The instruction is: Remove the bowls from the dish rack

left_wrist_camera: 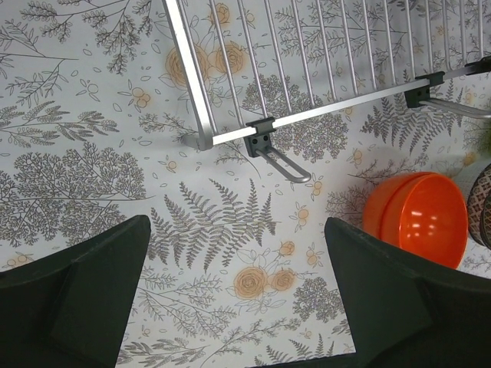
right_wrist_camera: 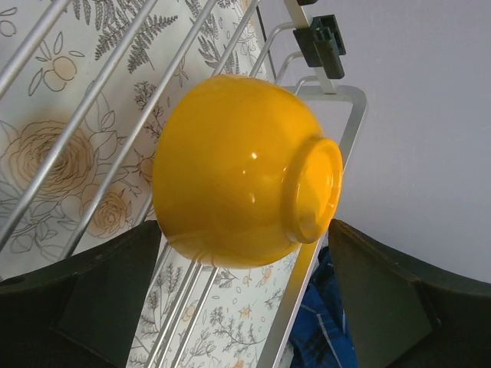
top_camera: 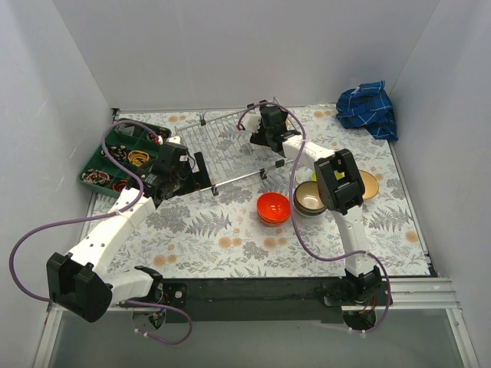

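White walls close in a table covered with a fern-and-flower cloth (top_camera: 207, 230). At the back of the cloth sits the dish rack (top_camera: 222, 146), a silver wire basket with black clips. A green tray (top_camera: 96, 162) of small odds lies just to its left, and a blue rag (top_camera: 368, 109) is bunched in the far right corner.

1 yellow bowl (right_wrist_camera: 245, 169) is in the rack, tipped on its side on the wires near a corner, foot ring turned toward the wall. The right gripper (top_camera: 270, 136) hangs over that end of the rack with its jaws spread wide on either side of the bowl. The wrist view does not show whether the fingers (right_wrist_camera: 100, 299) touch the bowl.

The left gripper (left_wrist_camera: 236, 226) is above bare cloth just off the rack's near left corner, jaws also wide with nothing between them.

Off the rack, on the cloth in front of it, a stack of two orange bowls (top_camera: 273, 208) stands upright. A stack of dark bowls (top_camera: 308, 199) sits just to its right, and a tan bowl (top_camera: 369, 185) lies beyond that, both partly hidden by the right arm.
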### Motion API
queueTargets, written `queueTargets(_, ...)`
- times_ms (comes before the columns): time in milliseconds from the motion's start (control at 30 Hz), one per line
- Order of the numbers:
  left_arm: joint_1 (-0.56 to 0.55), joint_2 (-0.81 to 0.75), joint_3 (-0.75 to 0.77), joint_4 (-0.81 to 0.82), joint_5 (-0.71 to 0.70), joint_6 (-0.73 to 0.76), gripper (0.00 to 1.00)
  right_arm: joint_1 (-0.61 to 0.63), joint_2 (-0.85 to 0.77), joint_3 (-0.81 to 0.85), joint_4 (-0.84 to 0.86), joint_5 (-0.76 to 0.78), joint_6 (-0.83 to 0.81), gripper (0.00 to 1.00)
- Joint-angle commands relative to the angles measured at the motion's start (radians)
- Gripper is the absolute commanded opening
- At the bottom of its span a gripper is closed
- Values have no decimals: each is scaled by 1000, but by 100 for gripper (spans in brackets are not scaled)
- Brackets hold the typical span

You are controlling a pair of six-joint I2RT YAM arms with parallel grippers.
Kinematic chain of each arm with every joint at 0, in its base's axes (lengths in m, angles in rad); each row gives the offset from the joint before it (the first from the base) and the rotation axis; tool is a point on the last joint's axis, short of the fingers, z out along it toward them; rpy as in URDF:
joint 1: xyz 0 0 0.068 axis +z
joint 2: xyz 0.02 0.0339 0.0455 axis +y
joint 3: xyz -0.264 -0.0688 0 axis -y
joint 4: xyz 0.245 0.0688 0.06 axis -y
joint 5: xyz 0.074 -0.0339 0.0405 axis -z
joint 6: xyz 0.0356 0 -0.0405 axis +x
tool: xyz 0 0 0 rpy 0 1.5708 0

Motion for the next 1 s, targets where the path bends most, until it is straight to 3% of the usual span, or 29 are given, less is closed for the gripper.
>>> queueTargets(0,-4,-7,15,-24,-21,7,98,-7,49,45,95,13,-46,98)
queueTargets(367,-5,-24,4,-50,-30,7,98,-7,98,37,106,1,-66,91)
queueTargets(467,-7,-28,4,-50,-30,5,98,-7,86,26,107,-7,-65,80)
queueTargets(600,-7,-35,2,-50,-30,4,98,7,32,-1,107,-27,-46,56)
queueTargets(800,-7,-50,7,-50,-36,7,98,31,-52,-55,107,-50,-14,39)
queueTargets(967,-7,-65,12,-50,-47,15,98,51,-132,-113,86,-71,44,33)
